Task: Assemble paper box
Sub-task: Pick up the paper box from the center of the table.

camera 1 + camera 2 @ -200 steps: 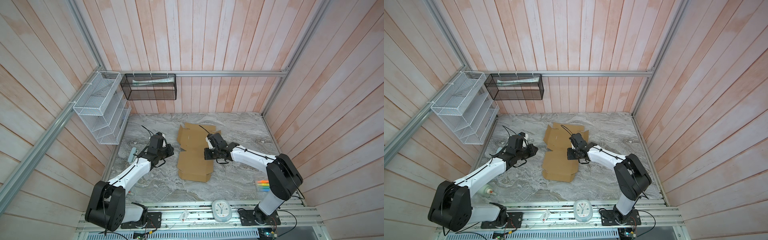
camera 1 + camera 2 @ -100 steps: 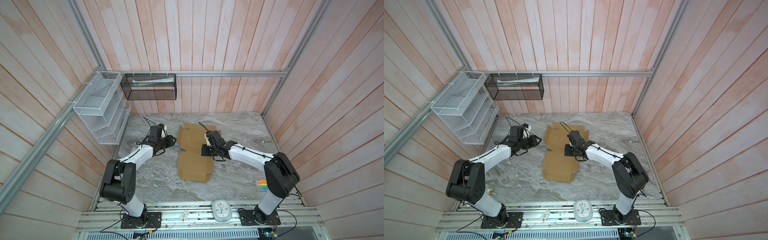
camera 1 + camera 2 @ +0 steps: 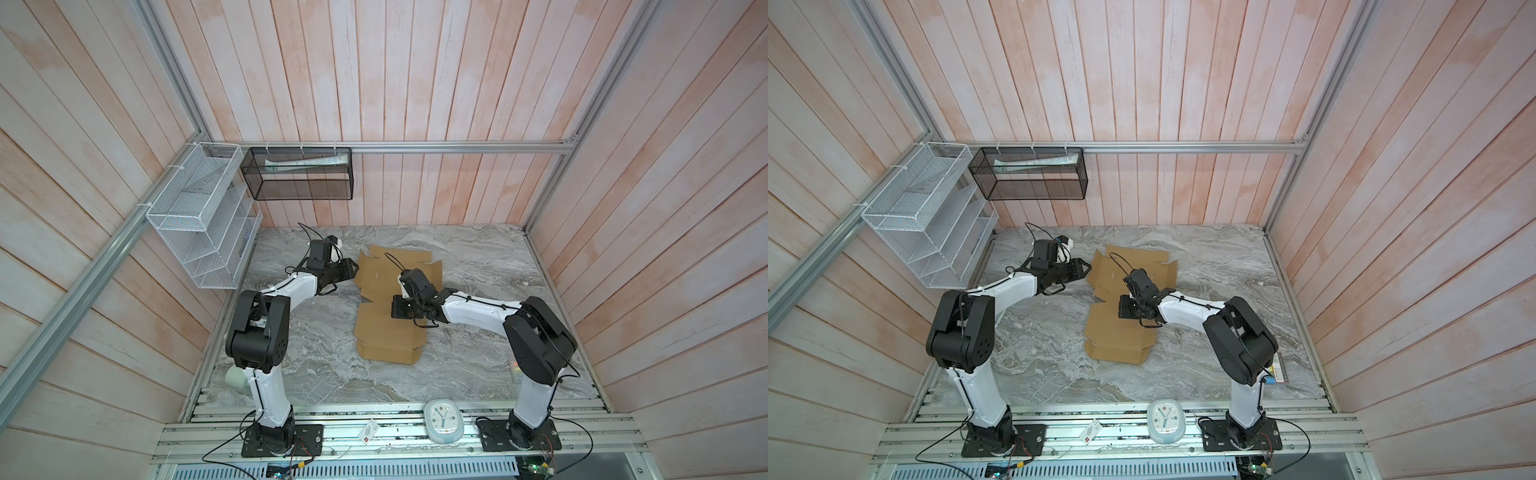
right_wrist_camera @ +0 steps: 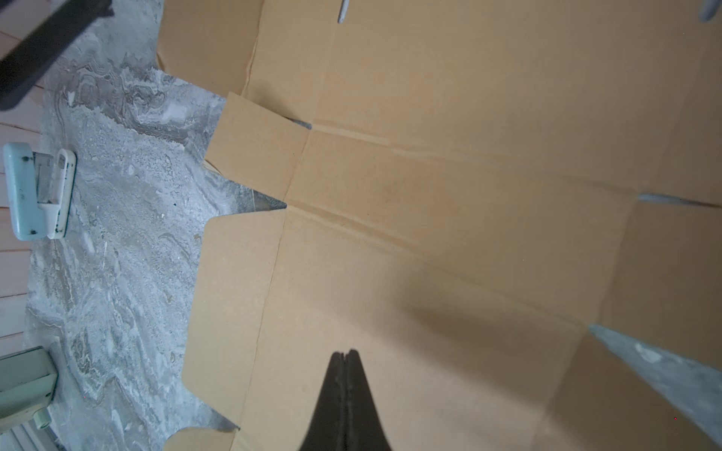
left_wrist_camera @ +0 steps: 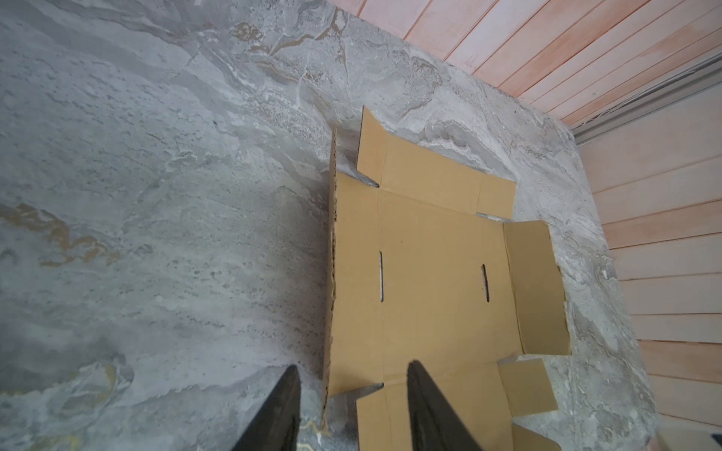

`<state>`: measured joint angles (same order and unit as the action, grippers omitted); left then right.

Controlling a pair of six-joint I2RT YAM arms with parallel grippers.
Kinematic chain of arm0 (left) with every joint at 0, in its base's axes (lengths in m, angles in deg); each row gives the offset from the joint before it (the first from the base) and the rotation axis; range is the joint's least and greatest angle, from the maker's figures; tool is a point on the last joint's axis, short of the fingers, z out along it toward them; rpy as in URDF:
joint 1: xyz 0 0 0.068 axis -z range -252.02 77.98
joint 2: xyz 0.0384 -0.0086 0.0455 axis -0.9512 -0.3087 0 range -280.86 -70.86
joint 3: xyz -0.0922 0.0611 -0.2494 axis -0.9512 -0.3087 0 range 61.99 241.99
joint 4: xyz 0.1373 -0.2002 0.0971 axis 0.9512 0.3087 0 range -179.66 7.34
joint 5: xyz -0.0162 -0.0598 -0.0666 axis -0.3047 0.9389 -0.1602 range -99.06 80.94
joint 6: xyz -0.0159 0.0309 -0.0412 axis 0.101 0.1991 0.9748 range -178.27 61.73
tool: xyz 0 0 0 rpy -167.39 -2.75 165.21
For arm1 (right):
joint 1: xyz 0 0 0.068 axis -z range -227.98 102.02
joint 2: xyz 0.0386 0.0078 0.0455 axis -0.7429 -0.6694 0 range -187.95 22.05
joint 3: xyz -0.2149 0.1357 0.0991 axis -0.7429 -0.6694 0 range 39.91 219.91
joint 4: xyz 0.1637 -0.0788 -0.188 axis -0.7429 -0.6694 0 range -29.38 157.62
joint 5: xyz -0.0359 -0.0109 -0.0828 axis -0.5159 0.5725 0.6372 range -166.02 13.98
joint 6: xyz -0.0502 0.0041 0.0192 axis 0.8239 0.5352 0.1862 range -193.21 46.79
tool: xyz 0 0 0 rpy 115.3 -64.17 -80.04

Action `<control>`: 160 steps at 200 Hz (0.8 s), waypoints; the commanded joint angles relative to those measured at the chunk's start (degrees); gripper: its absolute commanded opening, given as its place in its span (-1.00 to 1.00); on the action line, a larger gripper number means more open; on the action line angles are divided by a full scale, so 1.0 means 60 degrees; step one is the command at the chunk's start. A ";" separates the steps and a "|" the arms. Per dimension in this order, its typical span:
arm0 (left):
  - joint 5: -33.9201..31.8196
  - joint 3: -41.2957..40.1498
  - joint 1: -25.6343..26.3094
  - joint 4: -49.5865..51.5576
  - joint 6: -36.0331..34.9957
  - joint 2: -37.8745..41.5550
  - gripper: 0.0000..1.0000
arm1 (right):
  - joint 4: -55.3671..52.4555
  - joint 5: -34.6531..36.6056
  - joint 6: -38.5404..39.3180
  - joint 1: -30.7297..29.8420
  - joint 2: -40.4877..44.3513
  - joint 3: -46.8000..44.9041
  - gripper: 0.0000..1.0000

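Observation:
The paper box (image 3: 388,332) (image 3: 1115,338) is a brown cardboard sheet lying unfolded on the marble table, with slots and side flaps showing. My left gripper (image 3: 353,269) (image 3: 1086,269) is open at the sheet's far left edge. In the left wrist view the left gripper (image 5: 353,367) straddles a raised side flap's edge (image 5: 331,273), one finger over the table and one over the paper box (image 5: 433,250). My right gripper (image 3: 395,309) (image 3: 1121,311) is shut and empty, its tip (image 4: 345,353) low over the middle of the paper box (image 4: 449,203).
A white wire rack (image 3: 199,216) hangs on the left wall and a black mesh basket (image 3: 297,174) on the back wall. A clock (image 3: 442,419) lies on the front rail. A pale blue device (image 4: 37,191) lies left of the sheet, a coloured card (image 3: 1278,368) at the right.
My left arm swung toward the far side, bringing its gripper to the sheet's far left edge, and the jaws opened. The right gripper shifted slightly left over the sheet and stayed shut.

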<state>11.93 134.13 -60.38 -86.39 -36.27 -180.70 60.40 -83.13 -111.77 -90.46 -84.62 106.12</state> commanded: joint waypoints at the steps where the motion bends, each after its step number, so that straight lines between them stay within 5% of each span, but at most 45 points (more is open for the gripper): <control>1: -0.0028 0.0501 0.0001 0.0113 -0.0468 -0.0515 -0.07 | 0.0146 -0.0232 -0.0119 -0.0063 -0.0297 -0.0126 -1.00; 49: -0.0157 0.1429 0.0160 0.0507 -0.0647 -0.1494 -0.10 | 0.0346 -0.0440 -0.0248 -0.0107 -0.0411 -0.0310 -1.00; 160: -0.0605 0.2851 0.0477 0.0997 -0.0883 -0.2772 -0.71 | 0.0411 -0.0594 -0.0251 -0.0113 -0.0647 -0.0430 -1.00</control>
<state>9.55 149.86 -57.69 -81.21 -40.86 -196.24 62.61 -86.23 -112.65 -90.70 -87.64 104.33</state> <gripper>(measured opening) 0.172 0.042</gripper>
